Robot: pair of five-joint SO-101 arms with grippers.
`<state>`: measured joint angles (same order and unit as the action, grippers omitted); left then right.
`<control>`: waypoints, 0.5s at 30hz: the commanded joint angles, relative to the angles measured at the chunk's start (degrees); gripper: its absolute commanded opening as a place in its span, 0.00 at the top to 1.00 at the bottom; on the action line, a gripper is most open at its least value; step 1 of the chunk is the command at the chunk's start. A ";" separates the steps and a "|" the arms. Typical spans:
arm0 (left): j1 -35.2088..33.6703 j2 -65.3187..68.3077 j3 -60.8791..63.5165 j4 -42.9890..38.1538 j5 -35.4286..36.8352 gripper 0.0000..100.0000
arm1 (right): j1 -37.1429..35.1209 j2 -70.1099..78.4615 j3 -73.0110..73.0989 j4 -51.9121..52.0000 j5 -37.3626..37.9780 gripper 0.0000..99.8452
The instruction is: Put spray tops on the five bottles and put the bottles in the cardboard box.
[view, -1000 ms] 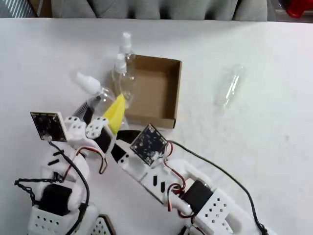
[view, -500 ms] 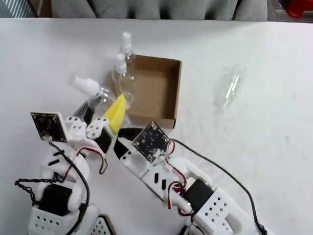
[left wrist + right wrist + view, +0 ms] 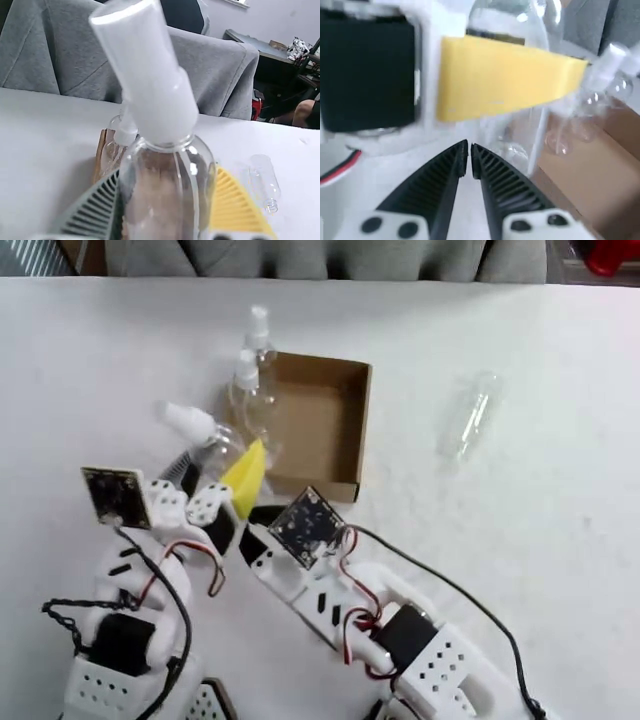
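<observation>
My left gripper (image 3: 213, 462) is shut on a clear bottle (image 3: 215, 445) with a white spray top (image 3: 187, 419), which tilts away from the cardboard box (image 3: 318, 430). In the left wrist view the bottle (image 3: 165, 195) sits between the grey and yellow fingers (image 3: 235, 205), its spray top (image 3: 150, 75) leaning. My right gripper (image 3: 260, 515) is just in front of the box's near left corner, its black fingers (image 3: 490, 180) shut on nothing, right in front of the left gripper's yellow finger (image 3: 510, 77). Two capped bottles (image 3: 250, 390) stand at the box's left wall. A bare bottle (image 3: 470, 415) lies to the right.
The box's brown floor (image 3: 590, 170) is open to my right gripper's side. Grey chair backs (image 3: 210, 75) line the table's far edge. White table (image 3: 540, 530) stretches free right of the box around the lying bottle (image 3: 265, 185).
My left arm has shifted a little right, toward the box, carrying the capped bottle with it. The right gripper stays beside it, nearly still.
</observation>
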<state>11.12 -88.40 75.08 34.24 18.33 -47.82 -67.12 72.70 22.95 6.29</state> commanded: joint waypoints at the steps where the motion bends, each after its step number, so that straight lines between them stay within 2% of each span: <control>1: 1.45 -0.22 0.44 -5.36 -4.48 0.98 | 4.53 -3.65 -0.62 8.22 1.76 0.98; 4: 0.57 5.05 0.18 -8.79 -4.66 0.98 | 6.99 -8.84 -0.62 14.90 7.30 0.98; 6: -1.10 10.15 0.18 -14.07 -5.98 0.98 | 9.71 -12.79 -0.62 19.30 9.58 0.98; 9: -3.03 18.68 0.18 -21.80 -9.49 0.98 | 14.81 -18.07 -0.53 26.33 10.29 0.98; 15: -3.91 30.20 0.53 -35.87 -10.37 0.98 | 24.13 -24.04 -0.26 35.91 10.37 0.98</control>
<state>8.40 -64.13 76.31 7.69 8.92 -29.19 -87.96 72.70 54.33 15.69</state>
